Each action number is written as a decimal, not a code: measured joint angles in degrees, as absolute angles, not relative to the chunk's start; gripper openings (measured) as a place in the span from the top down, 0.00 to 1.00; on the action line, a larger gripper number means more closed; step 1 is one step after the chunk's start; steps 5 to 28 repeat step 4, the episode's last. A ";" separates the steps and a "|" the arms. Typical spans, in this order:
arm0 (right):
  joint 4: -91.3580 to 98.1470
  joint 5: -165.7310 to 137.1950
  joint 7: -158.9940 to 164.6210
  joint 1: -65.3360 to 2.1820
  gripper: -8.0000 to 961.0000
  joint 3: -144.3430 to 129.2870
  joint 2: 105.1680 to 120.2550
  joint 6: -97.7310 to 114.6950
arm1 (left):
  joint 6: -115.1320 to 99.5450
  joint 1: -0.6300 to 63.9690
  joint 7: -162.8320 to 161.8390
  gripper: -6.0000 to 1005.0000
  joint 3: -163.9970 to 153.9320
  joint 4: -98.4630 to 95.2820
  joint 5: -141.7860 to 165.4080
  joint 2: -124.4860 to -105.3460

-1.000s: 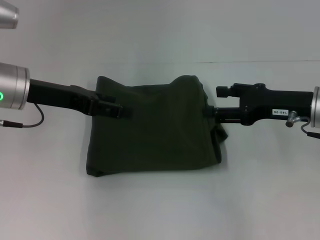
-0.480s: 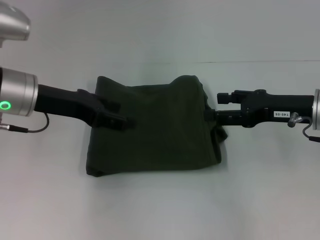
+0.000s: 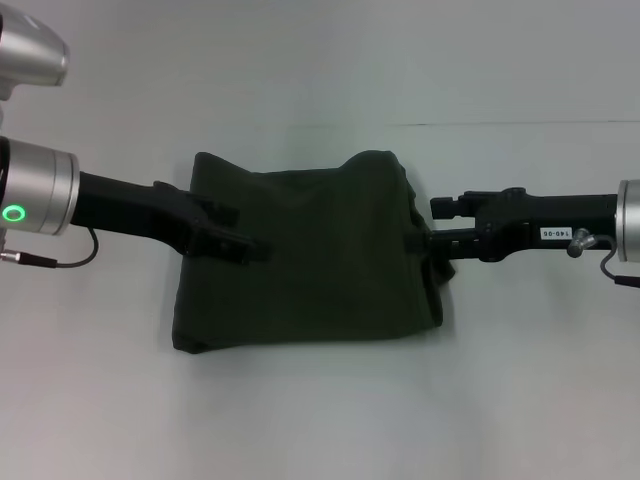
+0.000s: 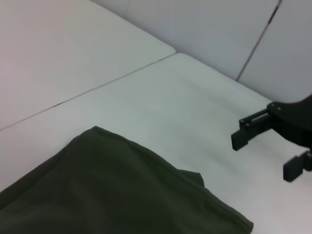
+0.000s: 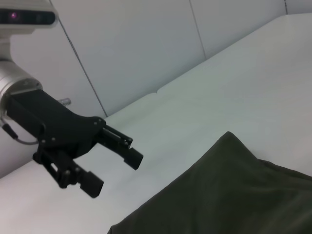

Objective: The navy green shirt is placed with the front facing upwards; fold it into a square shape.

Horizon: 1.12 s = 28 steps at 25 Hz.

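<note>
Shirt: the navy green shirt (image 3: 310,255) lies folded, nearly square
Pincers: left pincer (image 3: 243,235) and right pincer (image 3: 420,240) both apart, clamping nothing
Next: we should press edges flat, evenly

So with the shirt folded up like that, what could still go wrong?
The navy green shirt is not square yet: a lump of cloth bulges past its right edge beside the right tool, so it may end up lopsided. The open left tool hovers over the fabric and could snag the top layer.

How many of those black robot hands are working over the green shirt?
2. The left hand is over the navy green shirt at its left side; the right hand is at its right edge. Both hands are open.
</note>
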<state>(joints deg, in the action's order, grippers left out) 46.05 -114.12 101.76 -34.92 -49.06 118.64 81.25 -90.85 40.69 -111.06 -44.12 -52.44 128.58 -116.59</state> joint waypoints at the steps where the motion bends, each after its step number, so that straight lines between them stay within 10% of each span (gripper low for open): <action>1: 46.05 -114.24 101.53 -34.91 0.11 -49.16 118.65 81.26 | -90.85 40.76 -111.63 0.14 -44.06 -52.44 128.54 -116.55; 28: 46.32 -114.49 99.77 -34.69 0.11 -49.47 118.84 81.27 | -90.85 41.08 -113.21 0.14 -44.06 -52.19 128.61 -116.28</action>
